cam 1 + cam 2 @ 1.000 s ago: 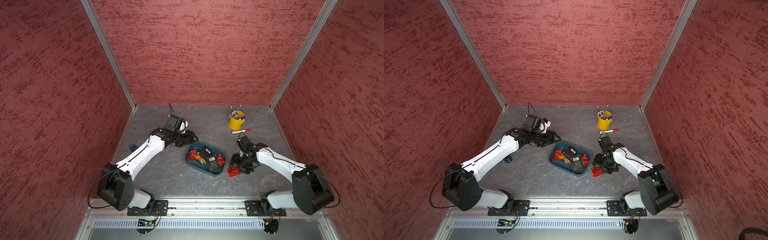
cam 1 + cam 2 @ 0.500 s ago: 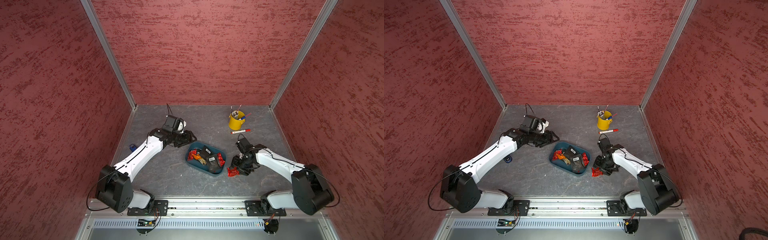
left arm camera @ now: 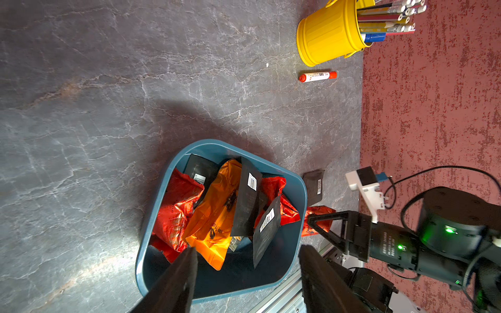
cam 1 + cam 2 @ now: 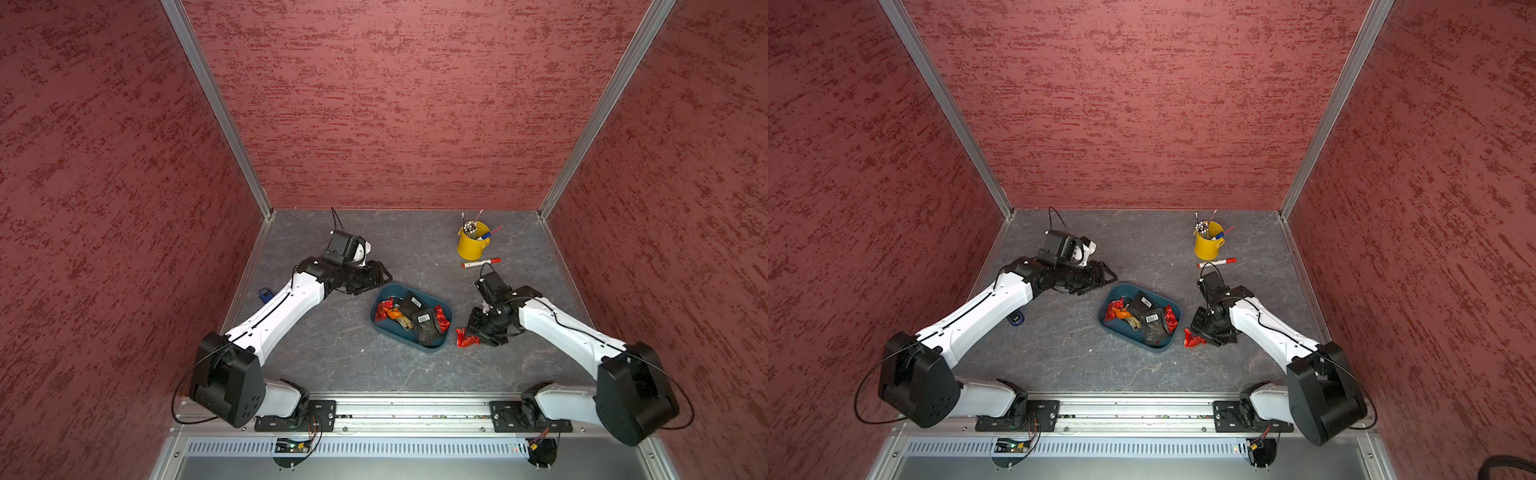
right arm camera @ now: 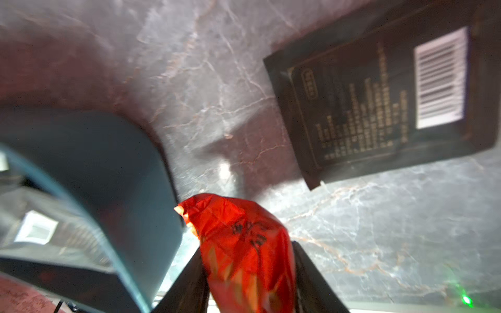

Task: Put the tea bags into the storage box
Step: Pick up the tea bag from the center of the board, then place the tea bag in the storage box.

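Step in hand: pickup of loose red pouch (image 4: 465, 337), on table just beside storage box (image 3: 244, 276) outer wall.
Right gripper (image 5: 247, 249) low, pitched down, jaws pinching pouch from both sides.
Next move likely: lift clear of wall, carry over box, release.
Black packet (image 5: 379, 103) flat on table near box, not yet handled.
Other tea bags (image 4: 415, 318) in box.
Left gripper (image 4: 382, 275) by box far corner, jaws apart, empty.

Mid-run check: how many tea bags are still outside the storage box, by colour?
red tea bag: 1
black tea bag: 1
Total: 2 outside the storage box
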`<state>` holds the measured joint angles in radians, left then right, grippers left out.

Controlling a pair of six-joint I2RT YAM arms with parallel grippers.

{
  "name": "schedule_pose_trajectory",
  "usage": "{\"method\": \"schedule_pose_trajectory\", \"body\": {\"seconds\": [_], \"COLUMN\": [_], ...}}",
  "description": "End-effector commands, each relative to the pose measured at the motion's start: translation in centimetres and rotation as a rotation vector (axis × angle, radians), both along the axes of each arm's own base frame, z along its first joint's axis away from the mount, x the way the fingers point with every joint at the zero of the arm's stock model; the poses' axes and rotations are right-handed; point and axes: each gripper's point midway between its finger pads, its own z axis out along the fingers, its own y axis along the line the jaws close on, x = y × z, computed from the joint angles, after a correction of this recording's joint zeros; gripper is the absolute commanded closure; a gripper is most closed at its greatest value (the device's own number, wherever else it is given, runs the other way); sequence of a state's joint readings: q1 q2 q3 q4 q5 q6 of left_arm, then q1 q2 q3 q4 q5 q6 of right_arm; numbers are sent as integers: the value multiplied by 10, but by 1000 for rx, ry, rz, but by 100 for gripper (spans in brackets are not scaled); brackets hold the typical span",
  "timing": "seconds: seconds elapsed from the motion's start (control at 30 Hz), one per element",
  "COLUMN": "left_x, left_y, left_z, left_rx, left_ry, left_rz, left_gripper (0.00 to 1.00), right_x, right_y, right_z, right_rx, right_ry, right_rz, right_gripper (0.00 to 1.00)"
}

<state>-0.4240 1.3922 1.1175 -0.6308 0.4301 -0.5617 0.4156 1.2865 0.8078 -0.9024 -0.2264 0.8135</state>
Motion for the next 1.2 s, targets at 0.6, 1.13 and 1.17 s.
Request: {"method": "schedule_pose_trajectory", "body": {"seconds": [0.6, 1.13, 1.17], "left_x": [-4, -10, -9], "left_y": [26, 38, 38], "left_z": [6, 4, 4], "left_rx": [-9, -23, -25], "left_ry": [-16, -17, -17], "left_rz": [31, 55, 55], "left_gripper": [36, 36, 36], "right_x": [44, 48, 45], "right_y": [108, 177, 179], "right_z": [81, 66, 65], "right_rx": [172, 194, 191], "right_ry": [-208, -276, -277], "right_rz": [95, 74, 74], "right_gripper": [55, 55, 55]}}
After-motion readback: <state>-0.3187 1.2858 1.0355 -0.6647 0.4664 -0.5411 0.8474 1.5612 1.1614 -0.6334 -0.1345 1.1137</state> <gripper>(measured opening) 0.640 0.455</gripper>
